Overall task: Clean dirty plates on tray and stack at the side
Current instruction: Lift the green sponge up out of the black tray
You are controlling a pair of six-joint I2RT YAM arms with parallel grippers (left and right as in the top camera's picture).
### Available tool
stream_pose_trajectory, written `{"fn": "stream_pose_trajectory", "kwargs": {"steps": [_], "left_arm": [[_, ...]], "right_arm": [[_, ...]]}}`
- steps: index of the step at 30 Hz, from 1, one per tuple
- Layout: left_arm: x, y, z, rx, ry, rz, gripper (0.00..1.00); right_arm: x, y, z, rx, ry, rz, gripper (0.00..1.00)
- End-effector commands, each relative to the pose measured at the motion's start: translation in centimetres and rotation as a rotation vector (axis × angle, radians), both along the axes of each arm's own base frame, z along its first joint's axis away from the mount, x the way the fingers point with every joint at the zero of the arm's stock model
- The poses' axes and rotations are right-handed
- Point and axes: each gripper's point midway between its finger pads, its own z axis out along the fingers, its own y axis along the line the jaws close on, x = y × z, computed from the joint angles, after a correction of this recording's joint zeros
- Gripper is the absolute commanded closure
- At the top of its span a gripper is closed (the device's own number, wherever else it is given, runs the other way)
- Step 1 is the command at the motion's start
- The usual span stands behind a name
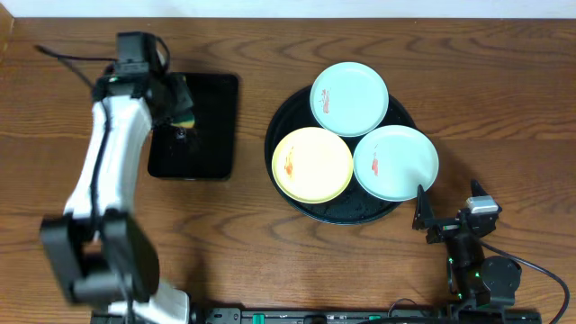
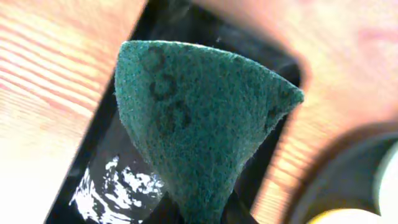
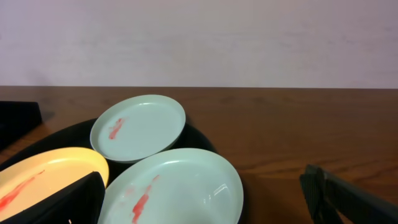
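Three plates lie on the round black tray: a mint-blue plate at the back, a second mint-blue plate at the right, and a yellow plate at the front left. Each bears an orange-red smear. My left gripper is shut on a green scouring sponge above the rectangular black tray. My right gripper is open and empty, near the front right rim of the round tray; the near mint-blue plate lies between its fingers in the right wrist view.
The rectangular black tray shows wet glints on its surface. Bare wood-grain tabletop lies right of the round tray and between the two trays. A wall stands behind the table.
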Motion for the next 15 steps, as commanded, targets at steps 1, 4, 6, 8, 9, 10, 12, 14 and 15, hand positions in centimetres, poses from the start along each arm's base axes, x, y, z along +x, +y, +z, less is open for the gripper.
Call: {"fn": "stream_pose_trajectory", "kwargs": {"steps": [1,4,6,8,9,10,12,14,15], "left_arm": [[-0.1,-0.9,6.1,-0.001,-0.150,-0.020,0.93],[0.4,-1.0,4.9,0.041,-0.145,-0.012,0.92],[0.9,-1.0,1.9,0.069,-0.102,-0.007,0.92],[1.4,-0.5,-1.8,0.105,-0.044,0.008,0.92],[1.5,-0.1,-3.6,0.120,-0.015,0.016,0.93],[1.6,0.3,-5.3,0.130,0.022,0.024,0.93],[1.4,0.5,-6.8,0.110,0.061,0.026,0.92],[1.3,0.3,-6.3,0.073,0.053,0.017,0.92],[1.4,0.2,-5.5,0.057,0.038,0.013,0.93]], "right_arm": [[0.0,0.1,0.0,0.000,-0.001,0.005,0.01],[0.0,0.1,0.0,0.000,-0.001,0.005,0.01],[0.0,0.1,0.0,0.000,-0.001,0.005,0.01],[0.0,0.1,0.0,0.000,-0.001,0.005,0.01],[0.0,0.1,0.0,0.000,-0.001,0.005,0.01],[0.0,0.1,0.0,0.000,-0.001,0.005,0.01],[0.0,0.1,0.0,0.000,-0.001,0.005,0.01],[0.0,0.1,0.0,0.000,-0.001,0.005,0.01],[0.0,0.1,0.0,0.000,-0.001,0.005,0.01]]}}
